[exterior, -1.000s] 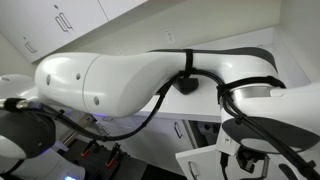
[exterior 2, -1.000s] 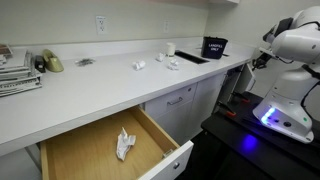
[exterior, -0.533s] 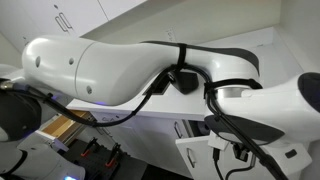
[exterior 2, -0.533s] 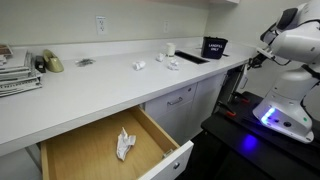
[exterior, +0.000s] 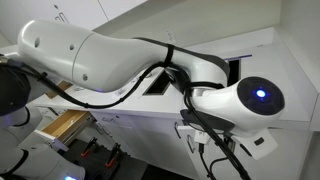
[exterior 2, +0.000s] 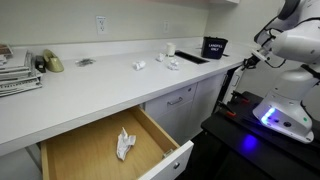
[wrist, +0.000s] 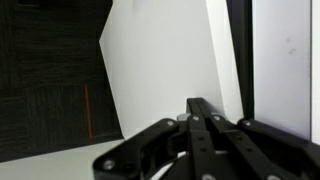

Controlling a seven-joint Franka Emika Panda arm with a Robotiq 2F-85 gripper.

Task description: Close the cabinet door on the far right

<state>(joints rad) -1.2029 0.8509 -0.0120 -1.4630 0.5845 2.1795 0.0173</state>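
1. Looking through the wrist view, we see the gripper (wrist: 198, 108) coming up from the bottom edge, its 2 black fingers (wrist: 192, 120) pressed together into a narrow tip with nothing between them.
2. The cabinet door (wrist: 160, 70) fills the upper middle of that view, directly beyond the tip. It is a plain, flat white panel that leans in the frame. We cannot tell whether the tip touches it.
3. Just right of the door runs a dark strip (wrist: 238, 50), top to bottom, and a pale surface (wrist: 285, 60) lies along the right edge. Left of the door is dark floor (wrist: 45, 70).
4. In an exterior view, the white arm (exterior 2: 295, 40) stands at the far end of a long white counter (exterior 2: 100, 85), above a base (exterior 2: 275, 115) that glows blue. The door is small there, but we can pick it out.
5. Below the counter a light wooden drawer (exterior 2: 80, 150) stands open with a crumpled white item (exterior 2: 123, 143) inside. A black bin (exterior 2: 215, 46) sits on the counter near the arm.
6. In an exterior view, the arm spans the frame close to the camera with a black cable (exterior: 120, 98) along it, and 1 joint (exterior: 260, 95) shows a blue light.
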